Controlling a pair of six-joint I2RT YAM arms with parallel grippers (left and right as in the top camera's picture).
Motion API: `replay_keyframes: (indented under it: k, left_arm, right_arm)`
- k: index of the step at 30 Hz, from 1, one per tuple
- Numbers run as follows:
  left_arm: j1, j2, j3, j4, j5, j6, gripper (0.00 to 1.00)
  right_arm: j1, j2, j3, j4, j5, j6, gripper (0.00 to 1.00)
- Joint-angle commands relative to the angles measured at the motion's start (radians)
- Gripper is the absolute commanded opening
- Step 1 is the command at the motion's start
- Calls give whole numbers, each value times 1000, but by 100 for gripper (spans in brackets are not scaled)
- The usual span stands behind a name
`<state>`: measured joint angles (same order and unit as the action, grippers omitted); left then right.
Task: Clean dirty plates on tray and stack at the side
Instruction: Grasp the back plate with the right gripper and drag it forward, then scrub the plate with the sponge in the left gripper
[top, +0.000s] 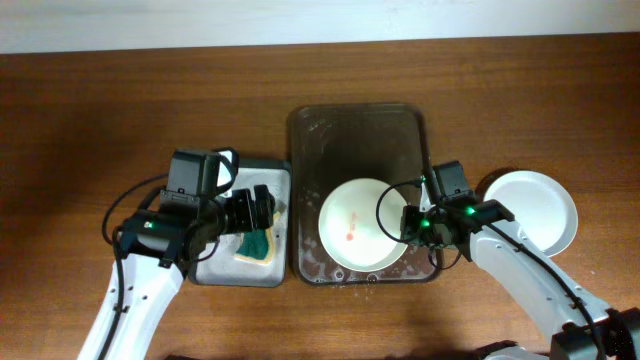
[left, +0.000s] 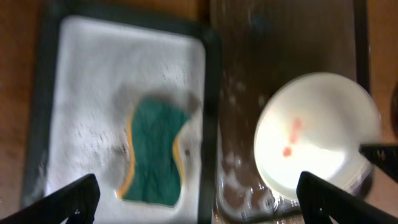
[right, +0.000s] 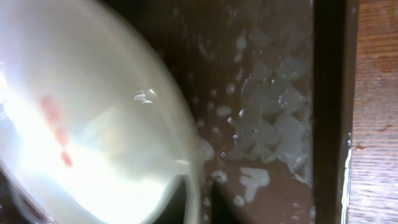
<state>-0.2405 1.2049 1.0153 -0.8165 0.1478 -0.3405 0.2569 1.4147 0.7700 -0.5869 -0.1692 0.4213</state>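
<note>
Spread wide above the green, yellow-edged sponge (left: 152, 149), the left gripper (left: 198, 186) is best closed across its narrow waist, while the red-spotted round white plate (top: 355, 225) is to be let go in the dark brown rectangular tray (top: 350, 140) by the right gripper (top: 410, 225) opening at its rim.

The plate (right: 81, 112) is blurring and running off the left and lower edges of my right wrist view; overhead, my right claw (top: 408, 226) is hiding its own fingertips.
</note>
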Motion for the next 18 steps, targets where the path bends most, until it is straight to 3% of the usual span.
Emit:
replay_keyframes:
  k: [1,3,6,9,12,16,17,18]
  left_arm:
    - [3,2,13,-44,69,-8,99]
    - [3,16,13,-77,32,-9,100]
    - [3,42,12,-103,-18,19,99]
    - [3,46,12,-100,-19,85,95]
    - [1,46,11,-95,-92,85,96]
    - [-38,82,-41,-74,-112,84,92]
    - [-50,114,-79,-30,-139,78,99]
    - [-55,142,-106,9,-176,64,100]
  right_arm:
    - [4,-63,34,-106,-14,-32,27]
    - [5,-210,63,-219,-14,-23,32]
    - [26,-578,62,-362,35,-24,44]
    - [31,-787,-43,-291,145,-39,50]
    - [31,-695,-66,-259,97,-153,63]
    - [31,-489,-66,-247,-29,-156,63]
    - [31,-435,-66,-242,-50,-156,61]
    - [31,-398,-66,-237,-56,-156,57]
